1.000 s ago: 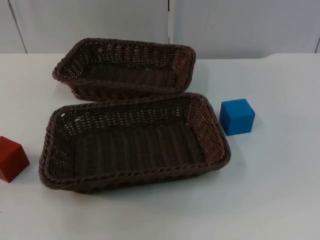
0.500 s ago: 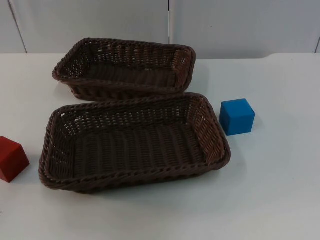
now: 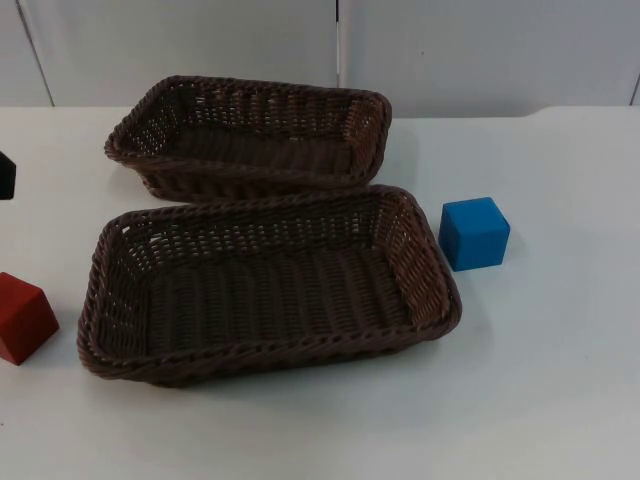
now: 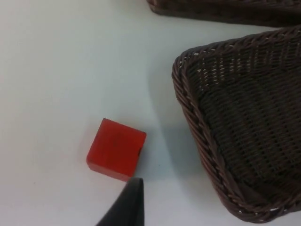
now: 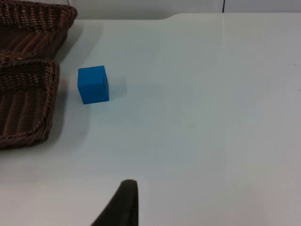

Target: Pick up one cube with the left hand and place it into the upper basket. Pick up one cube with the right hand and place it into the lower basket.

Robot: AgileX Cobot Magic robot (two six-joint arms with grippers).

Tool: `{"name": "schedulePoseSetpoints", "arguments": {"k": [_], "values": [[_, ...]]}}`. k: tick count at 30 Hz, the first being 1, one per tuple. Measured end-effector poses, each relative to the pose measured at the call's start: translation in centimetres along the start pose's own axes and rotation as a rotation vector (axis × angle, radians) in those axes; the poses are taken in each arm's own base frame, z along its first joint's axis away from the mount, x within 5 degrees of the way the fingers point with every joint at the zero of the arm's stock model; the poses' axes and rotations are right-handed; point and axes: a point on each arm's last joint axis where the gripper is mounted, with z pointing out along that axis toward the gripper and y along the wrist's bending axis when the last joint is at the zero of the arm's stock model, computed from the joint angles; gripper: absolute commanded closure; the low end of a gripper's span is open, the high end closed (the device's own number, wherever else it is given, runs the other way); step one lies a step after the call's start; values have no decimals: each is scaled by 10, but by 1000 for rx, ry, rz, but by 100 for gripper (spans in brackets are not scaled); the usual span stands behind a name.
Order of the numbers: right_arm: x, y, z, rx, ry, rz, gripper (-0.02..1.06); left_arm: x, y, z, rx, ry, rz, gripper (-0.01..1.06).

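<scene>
Left gripper (image 3: 5, 175) at the table's (image 3: 560, 380) left edge, above the red cube (image 3: 22, 317), apart from it; grip state impossible to tell. Red cube (image 4: 116, 149) close before its fingertip (image 4: 127, 207), just beside the lower basket (image 3: 265, 285). Upper basket (image 3: 250, 135) beyond, touching the lower one. Right fingertip (image 5: 123, 202) well back from the blue cube (image 5: 93, 84), beside the lower basket's right wall; grip likewise unclear.

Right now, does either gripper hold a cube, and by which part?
Nothing is held. The red cube and the blue cube both rest on the table, outside the baskets.
</scene>
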Motion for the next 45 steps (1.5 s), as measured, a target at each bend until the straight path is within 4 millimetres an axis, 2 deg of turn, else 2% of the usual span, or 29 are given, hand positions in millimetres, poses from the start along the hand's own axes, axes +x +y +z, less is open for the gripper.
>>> {"name": "schedulePoseSetpoints", "arguments": {"k": [5, 13, 29, 32, 34, 36, 37, 41, 43, 44, 45], "values": [[0, 0, 0, 0, 0, -4, -1, -9, 3, 13, -4, 29, -8, 0], [0, 0, 0, 0, 0, -6, -1, -9, 6, 26, -10, 63, -18, 0], [-1, 0, 1, 0, 8, -6, -1, -14, 8, 27, -30, 17, -18, 0], [-6, 0, 7, 0, 36, -6, -1, -14, 8, 27, -30, 15, -20, 0], [-18, 0, 13, 1, 41, -6, -1, -14, 8, 27, -29, 9, -24, 0], [-38, 1, 18, -2, 7, -7, -1, -17, 8, 25, -26, 4, -21, 2], [-38, 1, 18, -2, 7, -7, -1, -17, 8, 25, -26, 4, -21, 3], [-68, 1, 46, -1, 39, -7, -1, -25, 2, 4, -24, -73, 16, 6], [-77, 1, 59, -1, 54, -7, -1, -26, 1, -2, -23, -95, 21, 7], [-77, 1, 59, -1, 54, -7, -1, -26, 1, -2, -23, -95, 21, 7], [-85, 2, 71, -1, 61, -7, -1, -26, 0, -4, -23, -103, 22, 7]]}}
